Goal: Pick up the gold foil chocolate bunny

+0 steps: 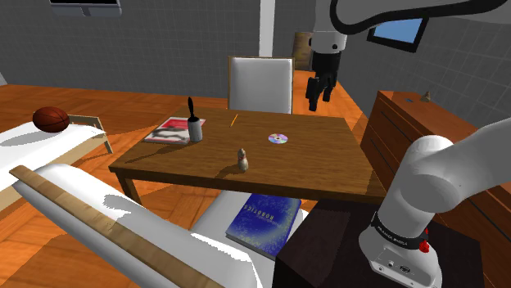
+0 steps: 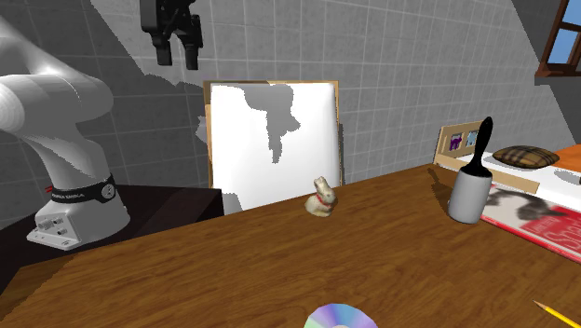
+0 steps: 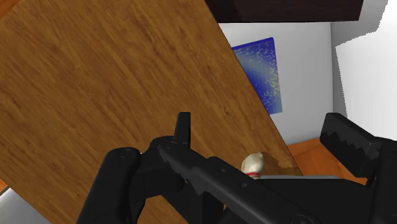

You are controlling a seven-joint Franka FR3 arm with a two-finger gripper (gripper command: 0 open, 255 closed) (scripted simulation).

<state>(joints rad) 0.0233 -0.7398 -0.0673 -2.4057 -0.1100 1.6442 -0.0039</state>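
On the table, stand-side edge: the bunny [image 1: 242, 159], pale gold with a red collar, stands upright on bare wood of the wooden table [image 1: 327, 176].
Bunny, second exterior view: the bunny [image 2: 321, 198] stands in front of the white chair [image 2: 275, 140], with nothing touching it.
My gripper: all black, my gripper [image 1: 319, 100] hangs high above the table's near side, just beside the chair's back in the shoulder view.
Gripper state: my fingers stand wide apart and carry nothing; the gap also shows plainly in the second exterior view [image 2: 180, 61].
Bunny relative to gripper: well apart. The bunny lies far below me, toward the shoulder view's lower left.
Wrist view: the bunny [image 3: 254, 163] shows between my two fingers, close to their roots and partly hidden by my hand's black body. Neither finger touches it.
Disc: a shiny disc [image 1: 278, 138] lies flat near the table's middle, between the bunny and my gripper in the shoulder view.
Cylinder: a white cylinder with a black handle [image 1: 195, 127] stands upright toward the shoulder view's left.
Magazine: a red and white magazine [image 1: 169, 130] lies flat, just beside the cylinder.
Pencil: a yellow pencil [image 1: 234, 119] lies near the chair-side edge.
Book: a blue book [image 1: 264, 222] lies on a white surface, below the table's edge near the bunny.
Ball: a brown ball [image 1: 51, 119] rests at the shoulder view's far left.
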